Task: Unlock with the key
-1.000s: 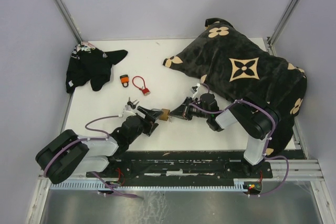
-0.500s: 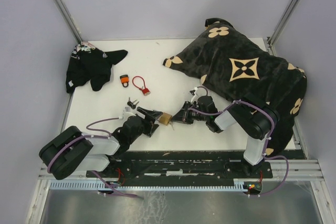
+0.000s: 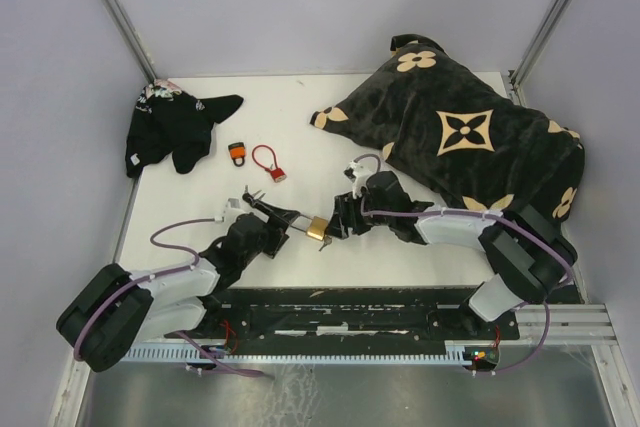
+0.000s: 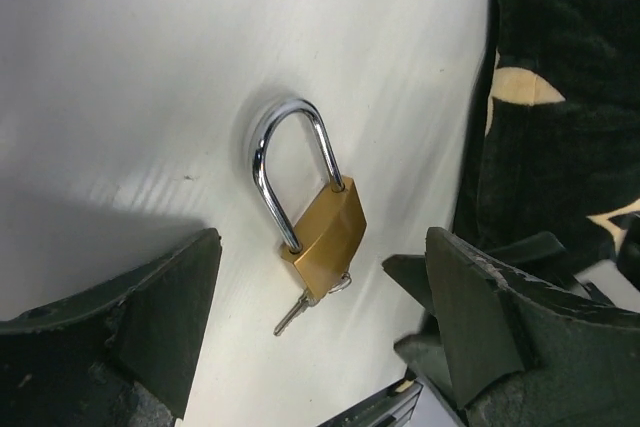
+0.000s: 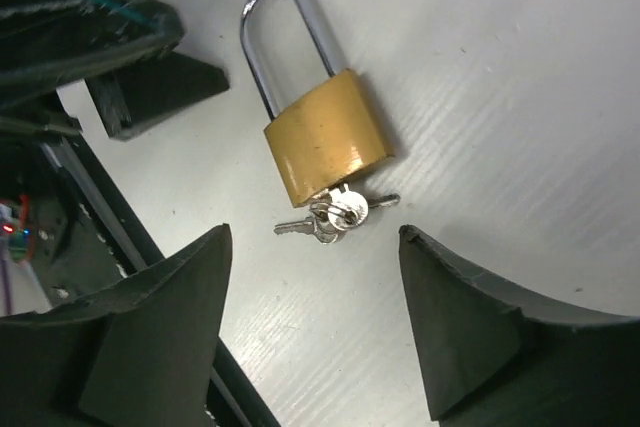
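Lab test cell: aluminium-framed white table (image 3: 300, 112)

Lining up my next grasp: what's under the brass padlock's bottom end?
Small keys on a ring stick out from under the brass padlock, on the white table. Whether one sits in the keyhole is hidden.

In the top view a small key shows below the padlock (image 3: 316, 227). In the right wrist view the keys (image 5: 335, 215) bunch under the brass body; whether one sits in the keyhole cannot be told. The left gripper (image 4: 322, 247) and right gripper (image 5: 315, 234) have fingers cropped by their views' bottom edges. The dark patterned fabric (image 4: 560, 97) runs off the right edge.
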### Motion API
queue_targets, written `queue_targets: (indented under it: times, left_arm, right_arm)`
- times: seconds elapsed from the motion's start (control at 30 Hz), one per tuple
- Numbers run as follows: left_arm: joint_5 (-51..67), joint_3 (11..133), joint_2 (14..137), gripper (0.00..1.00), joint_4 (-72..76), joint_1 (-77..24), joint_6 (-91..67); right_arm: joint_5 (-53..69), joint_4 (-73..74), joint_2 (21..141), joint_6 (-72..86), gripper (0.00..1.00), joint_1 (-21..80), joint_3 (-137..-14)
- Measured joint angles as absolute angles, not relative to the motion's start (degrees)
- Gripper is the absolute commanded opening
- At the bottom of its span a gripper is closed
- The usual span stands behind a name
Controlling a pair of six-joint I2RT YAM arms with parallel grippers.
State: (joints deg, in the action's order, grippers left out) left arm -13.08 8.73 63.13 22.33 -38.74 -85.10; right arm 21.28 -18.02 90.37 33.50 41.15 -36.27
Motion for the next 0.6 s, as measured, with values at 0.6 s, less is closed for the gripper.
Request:
queue_targets:
  times: [0.6]
  left_arm:
    - [-2.72, 8.29, 59.57, 0.90, 18.65, -28.32, -79.92]
  right_arm:
    - [10.52, 2.13, 96.36, -3.16, 0.96, 50.17, -52.03]
